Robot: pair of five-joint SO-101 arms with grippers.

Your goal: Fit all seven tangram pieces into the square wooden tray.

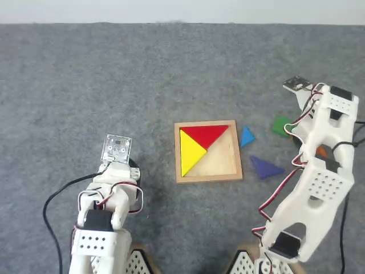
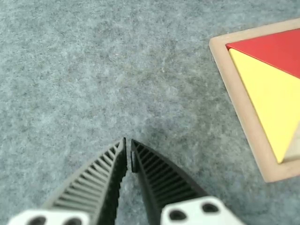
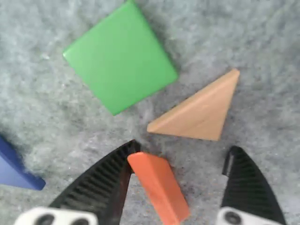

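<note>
Eyes on the square wooden tray [image 1: 177,151]: pale wood, raised rim, sitting in the middle of the grey felt tabletop [image 1: 85,74], between the two arms. Two pieces in so far. Big red triangle [image 1: 203,135] flat in the far half, long side against the far rim, tip at the centre. Big yellow triangle [image 1: 190,152] snug beside it, long side against the rim on the left arm's side, meeting red along one slanted edge. Bare wood floor across the other half, towards the near rim and the right arm.

Outside the tray now, all on the right arm's side. Small blue triangle [image 1: 246,137] just beside the rim, not touching. Then a purple triangle [image 1: 265,167], near the tray's near corner but apart from it. Farther out, a green square [image 1: 280,125], outer edge hidden by the right arm. From the right wrist camera, that green square [image 3: 119,63] lying flat on the felt, a plain wood-coloured triangle [image 3: 199,115] just beside it with a thin gap, and an orange piece [image 3: 159,185] closest in.

Over that cluster, the right hand [image 3: 183,150]: fingers wide apart, orange piece down between them, one corner right up against one finger [image 3: 103,183] and clear of the other. Not clamped.

Off on the tray's other side, the left hand [image 2: 127,143]: low over bare felt, fingers together at the tips, gripping nothing. Tray corner [image 2: 239,103] near it, red and yellow inside.
</note>
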